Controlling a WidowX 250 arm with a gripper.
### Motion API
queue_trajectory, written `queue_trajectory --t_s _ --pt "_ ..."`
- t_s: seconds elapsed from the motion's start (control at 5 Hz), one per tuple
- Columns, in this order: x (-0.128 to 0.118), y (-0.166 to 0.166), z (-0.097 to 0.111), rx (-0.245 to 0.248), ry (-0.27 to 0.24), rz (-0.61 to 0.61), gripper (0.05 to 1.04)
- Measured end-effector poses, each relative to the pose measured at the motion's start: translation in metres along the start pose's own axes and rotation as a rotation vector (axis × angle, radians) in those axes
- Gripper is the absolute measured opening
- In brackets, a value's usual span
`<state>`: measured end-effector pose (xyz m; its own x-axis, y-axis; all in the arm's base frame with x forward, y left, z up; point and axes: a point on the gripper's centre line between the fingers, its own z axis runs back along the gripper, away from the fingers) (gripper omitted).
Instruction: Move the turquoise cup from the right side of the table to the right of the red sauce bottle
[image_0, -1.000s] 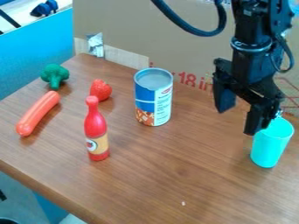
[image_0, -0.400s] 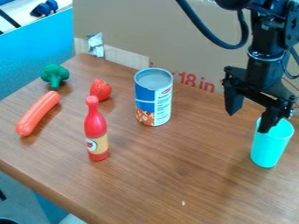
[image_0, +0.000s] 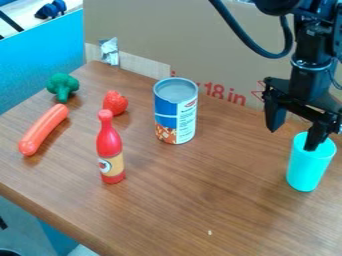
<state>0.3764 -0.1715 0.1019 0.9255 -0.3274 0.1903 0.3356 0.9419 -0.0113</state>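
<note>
Gripper (image_0: 292, 140): shifted a little toward the right edge since the earlier frame; its two fingers stand wide apart, nothing held.
Turquoise cup (image_0: 308, 172): upright at the right of the table (image_0: 220, 200), one fingertip over its mouth; whether inside, I cannot tell.
Cup rim: a sideways or downward push from that fingertip could tip the tall, smooth, probably light cup.
Tin can (image_0: 176, 112): rigid cylinder, paper label, ridged metal top.
Ketchup bottle (image_0: 110, 152): glossy red, slim-necked; narrow base, likely easy to topple.
Toy food: knobbly broccoli (image_0: 63, 85), dimpled strawberry (image_0: 115, 102), smooth rounded sausage (image_0: 43, 130).
Wood-grain table: satiny, so knocked things might slide.
</note>
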Motion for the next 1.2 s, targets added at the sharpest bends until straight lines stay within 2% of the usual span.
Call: queue_trajectory --t_s 0.4,0.6,0.8,1.0,1.2 --pt "0.005 0.001 -0.009 -0.009 0.021 0.036 1.001" --pt "0.001 0.005 -0.021 -0.027 0.055 0.068 0.915" --pt "0.0 0.007 -0.027 -0.036 0.069 0.073 0.662" --pt "0.002 0.004 -0.027 -0.054 0.059 0.06 0.369" --pt "0.0 -0.002 -0.028 -0.068 0.057 0.06 0.162"
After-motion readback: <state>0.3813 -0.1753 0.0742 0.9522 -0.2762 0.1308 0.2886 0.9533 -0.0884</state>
